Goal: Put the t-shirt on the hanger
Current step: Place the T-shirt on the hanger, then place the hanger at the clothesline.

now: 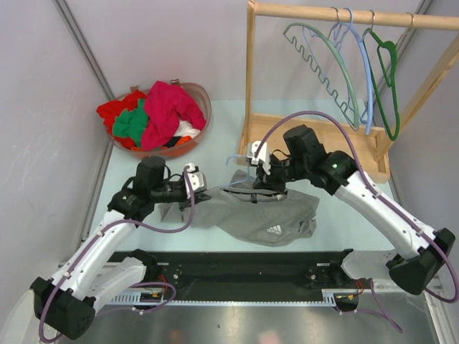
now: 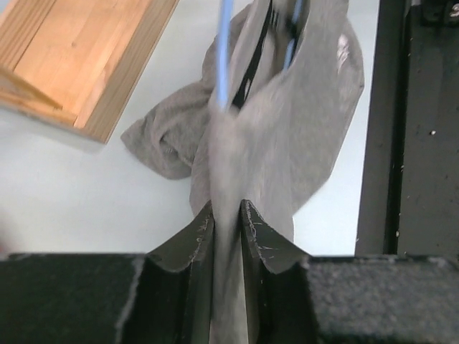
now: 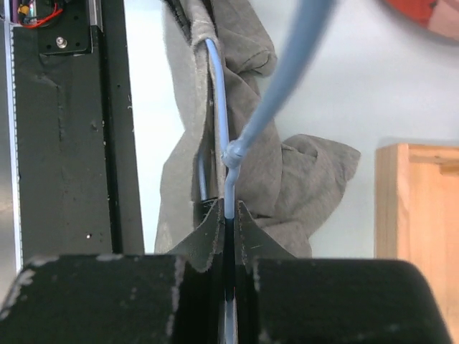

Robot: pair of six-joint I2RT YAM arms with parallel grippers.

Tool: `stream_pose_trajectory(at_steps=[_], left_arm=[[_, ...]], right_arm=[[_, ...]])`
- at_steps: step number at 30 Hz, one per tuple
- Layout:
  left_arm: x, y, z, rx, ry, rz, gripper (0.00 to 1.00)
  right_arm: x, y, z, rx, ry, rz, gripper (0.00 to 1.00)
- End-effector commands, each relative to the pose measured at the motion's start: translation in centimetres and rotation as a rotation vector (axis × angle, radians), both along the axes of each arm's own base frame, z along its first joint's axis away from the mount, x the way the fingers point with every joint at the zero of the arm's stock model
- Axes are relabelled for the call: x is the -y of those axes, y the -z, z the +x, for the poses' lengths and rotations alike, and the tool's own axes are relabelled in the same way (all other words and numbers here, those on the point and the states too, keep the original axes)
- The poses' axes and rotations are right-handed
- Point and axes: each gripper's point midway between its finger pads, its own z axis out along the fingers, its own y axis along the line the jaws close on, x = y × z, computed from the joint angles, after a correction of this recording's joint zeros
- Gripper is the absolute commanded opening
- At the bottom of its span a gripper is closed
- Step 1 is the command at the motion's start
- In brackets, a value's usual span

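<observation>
The grey t-shirt (image 1: pixel 267 213) lies crumpled on the pale desk (image 1: pixel 215 143), near the middle and just in front of the arms' bases, with its small white logo facing up. The left fingers (image 2: pixel 227 208) are pressed together on a fold of the shirt's left edge, and the cloth runs up between them. The right fingers (image 3: pixel 228 209) pinch one shoulder of the pale blue hanger (image 3: pixel 217 86) just beside its hook. The other sloping shoulder of it disappears inside the shirt's dark-trimmed neckline.

At the far left stands a round, clear reddish bowl (image 1: pixel 206 109). It is heaped with a magenta garment (image 1: pixel 168 107) on top, a green garment (image 1: pixel 133 123) and a red garment (image 1: pixel 115 111) beside it. At the far right, a wooden rack (image 1: pixel 249 79) carries a sage-green hanger (image 1: pixel 326 61) with a notched bar, a second pale blue one (image 1: pixel 368 86) and a dark green hanger (image 1: pixel 389 89).
</observation>
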Motion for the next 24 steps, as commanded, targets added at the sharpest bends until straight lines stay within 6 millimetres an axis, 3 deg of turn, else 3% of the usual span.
stream_pose_trajectory(at_steps=[1, 5, 8, 9, 10, 11, 12, 13, 15, 16, 17, 19, 20, 24], left_arm=[[-1.1, 0.8, -0.2, -0.001, 0.028, 0.024, 0.22], [-1.6, -0.3, 0.5, 0.009, 0.006, 0.008, 0.23], [-1.4, -2.9, 1.0, 0.02, -0.022, -0.037, 0.42], [-1.3, -4.7, 1.4, 0.051, -0.036, -0.062, 0.54], [-1.5, -5.8, 1.8, 0.065, -0.058, -0.081, 0.6], [-1.5, -7.1, 2.2, 0.064, -0.094, -0.114, 0.67], [-1.6, -8.9, 2.5, 0.093, -0.109, -0.139, 0.8], [-1.6, -10.0, 2.6, 0.106, -0.121, -0.158, 0.89], [-1.7, -13.2, 3.2, 0.146, -0.171, -0.22, 1.0], [-1.8, -14.4, 3.2, 0.16, -0.182, -0.244, 1.0], [-1.7, -15.8, 3.3, 0.176, -0.19, -0.282, 1.0], [-1.7, -18.6, 3.2, 0.223, -0.2, -0.335, 1.0], [-1.7, -20.9, 3.1, 0.261, -0.203, -0.382, 1.0], [-1.3, -24.5, 2.4, 0.304, -0.16, -0.433, 1.0]], right_arm=[[1.3, -2.4, -1.9, 0.018, -0.017, 0.051, 0.0], [2.3, -3.5, -2.5, 0.034, 0.023, 0.066, 0.0], [3.0, -5.7, -1.6, 0.062, 0.097, 0.094, 0.0], [3.5, -6.4, -0.9, 0.055, 0.139, 0.095, 0.0], [3.8, -9.4, -0.3, 0.107, 0.16, 0.137, 0.0], [4.3, -10.9, 0.3, 0.139, 0.188, 0.146, 0.0], [4.7, -11.4, 1.0, 0.139, 0.208, 0.129, 0.0], [5.7, -15.7, 1.6, 0.239, 0.233, 0.182, 0.0], [6.3, -18.1, 2.3, 0.289, 0.255, 0.18, 0.0], [7.2, -21.6, 2.2, 0.39, 0.267, 0.212, 0.0], [7.5, -23.3, 2.1, 0.432, 0.27, 0.223, 0.0], [8.0, -24.4, 2.5, 0.474, 0.282, 0.199, 0.0], [8.8, -27.0, 1.8, 0.537, 0.296, 0.235, 0.0], [10.8, -28.5, 1.0, 0.582, 0.362, 0.229, 0.0]])
